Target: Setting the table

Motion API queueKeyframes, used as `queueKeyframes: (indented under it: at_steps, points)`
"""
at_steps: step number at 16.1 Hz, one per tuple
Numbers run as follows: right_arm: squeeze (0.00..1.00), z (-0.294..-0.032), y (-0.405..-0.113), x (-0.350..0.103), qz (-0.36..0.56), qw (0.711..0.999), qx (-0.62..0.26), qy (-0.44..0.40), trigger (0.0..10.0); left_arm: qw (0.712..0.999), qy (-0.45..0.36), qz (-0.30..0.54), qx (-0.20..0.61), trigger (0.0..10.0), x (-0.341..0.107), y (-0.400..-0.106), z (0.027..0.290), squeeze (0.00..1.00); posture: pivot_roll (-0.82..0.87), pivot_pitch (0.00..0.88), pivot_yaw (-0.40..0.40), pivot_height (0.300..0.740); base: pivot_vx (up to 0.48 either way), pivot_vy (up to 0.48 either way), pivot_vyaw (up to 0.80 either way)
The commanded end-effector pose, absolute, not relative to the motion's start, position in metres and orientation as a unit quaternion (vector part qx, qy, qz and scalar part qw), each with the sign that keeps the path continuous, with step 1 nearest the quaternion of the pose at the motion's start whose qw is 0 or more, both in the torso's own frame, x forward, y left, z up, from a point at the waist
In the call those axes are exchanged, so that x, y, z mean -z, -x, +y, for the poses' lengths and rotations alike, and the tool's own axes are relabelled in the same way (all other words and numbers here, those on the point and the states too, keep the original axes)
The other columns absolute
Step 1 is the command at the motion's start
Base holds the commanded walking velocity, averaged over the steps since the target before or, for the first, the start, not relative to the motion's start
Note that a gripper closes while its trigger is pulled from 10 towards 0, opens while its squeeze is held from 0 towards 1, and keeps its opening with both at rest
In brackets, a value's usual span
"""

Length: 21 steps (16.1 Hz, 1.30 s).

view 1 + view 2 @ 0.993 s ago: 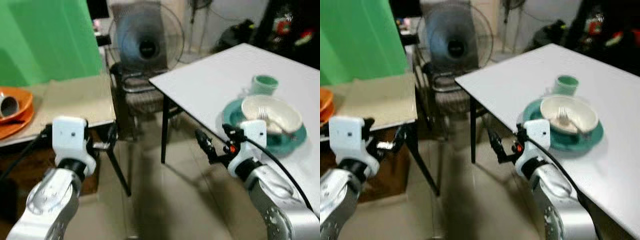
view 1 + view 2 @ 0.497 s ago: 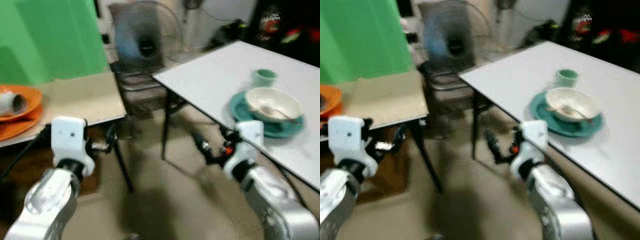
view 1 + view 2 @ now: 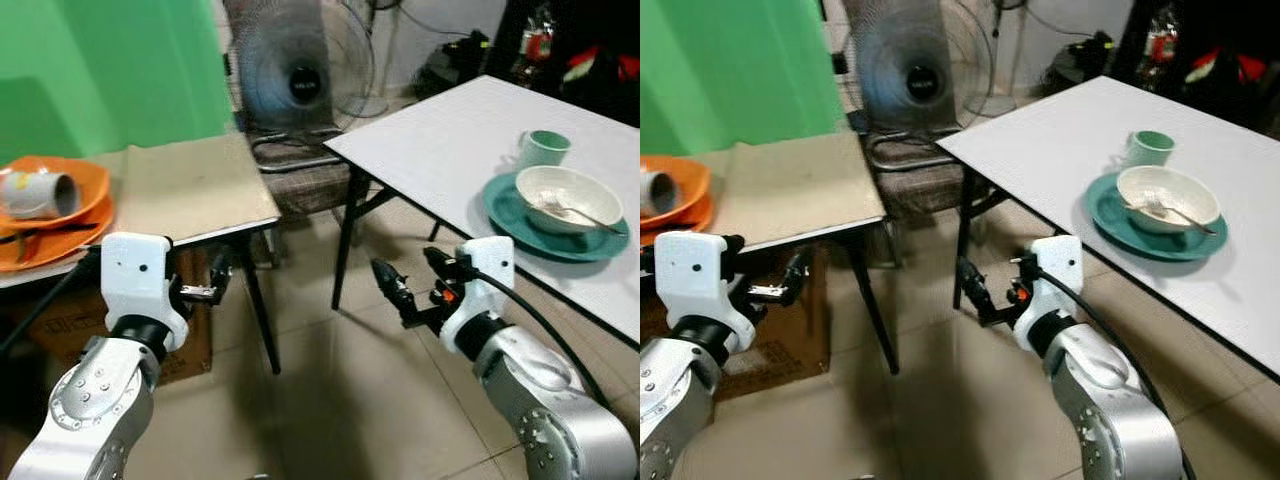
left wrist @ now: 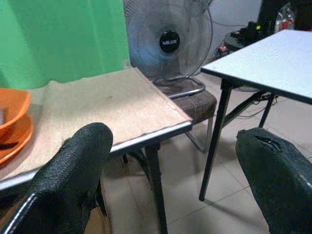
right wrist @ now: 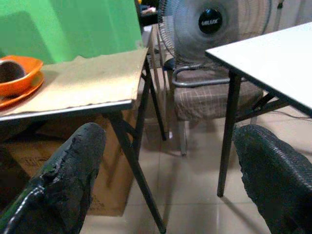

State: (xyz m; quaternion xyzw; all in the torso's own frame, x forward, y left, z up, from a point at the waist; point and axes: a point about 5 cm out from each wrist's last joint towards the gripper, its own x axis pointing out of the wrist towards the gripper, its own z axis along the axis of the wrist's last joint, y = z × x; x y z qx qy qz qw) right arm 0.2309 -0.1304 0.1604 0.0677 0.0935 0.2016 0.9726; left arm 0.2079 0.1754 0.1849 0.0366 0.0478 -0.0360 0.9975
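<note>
A teal plate (image 3: 510,212) carrying a white bowl (image 3: 562,186) with a metal utensil (image 3: 583,212) in it sits on the white table (image 3: 440,140) at my right, and a teal mug (image 3: 544,148) stands just behind it. On the burlap-covered table (image 3: 180,185) at my left, an orange bowl (image 3: 75,185) rests on an orange plate (image 3: 55,247) and holds a grey mug (image 3: 32,192) on its side. My left gripper (image 3: 213,282) is open, above table-top height in front of that table. Over the floor between the tables my right gripper (image 3: 410,285) is open and holds nothing.
A standing fan (image 3: 300,80) and a padded chair (image 3: 315,182) fill the gap behind the two tables. A cardboard box (image 5: 53,161) sits under the left table. Dark bags (image 3: 455,60) lie at the back right. Tiled floor (image 3: 330,400) lies open ahead.
The whole picture has shifted with the camera, bringing more of the left table and its orange dishes into view. Both grippers stay open in the same pose.
</note>
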Motion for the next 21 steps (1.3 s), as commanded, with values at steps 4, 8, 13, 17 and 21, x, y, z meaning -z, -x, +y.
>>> queueKeyframes:
  at_steps: [4, 8, 13, 17, 21]
  points:
    - [0.00, -0.1297, -0.2307, -0.1587, 0.101, 0.971, -0.205, -0.071, 10.0, 0.997, -0.040, 0.051, 0.037, 10.0, -0.1855, -0.2070, 0.1754, 0.00, 0.02, 0.032, 0.027, 0.740, 0.000, 0.316, 0.00]
    - [0.00, -0.1298, -0.2310, -0.1582, 0.103, 0.971, -0.206, -0.070, 10.0, 0.997, -0.040, 0.052, 0.039, 10.0, -0.1852, -0.2068, 0.1751, 0.00, 0.02, 0.030, 0.027, 0.740, 0.000, 0.321, 0.00]
    - [0.00, -0.1285, -0.2301, -0.1565, 0.106, 0.970, -0.208, -0.072, 10.0, 0.997, -0.042, 0.053, 0.042, 10.0, -0.1852, -0.2059, 0.1752, 0.00, 0.02, 0.024, 0.026, 0.740, 0.000, 0.319, 0.00]
    - [0.00, -0.1278, -0.2294, -0.1551, 0.111, 0.969, -0.210, -0.072, 10.0, 0.997, -0.035, 0.052, 0.040, 10.0, -0.1852, -0.2053, 0.1750, 0.00, 0.02, 0.021, 0.026, 0.740, 0.000, 0.239, 0.00]
    - [0.00, -0.1274, -0.2299, -0.1539, 0.114, 0.968, -0.213, -0.068, 10.0, 0.998, -0.026, 0.047, 0.026, 10.0, -0.1860, -0.2077, 0.1756, 0.00, 0.02, 0.017, 0.026, 0.740, 0.000, 0.000, 0.00]
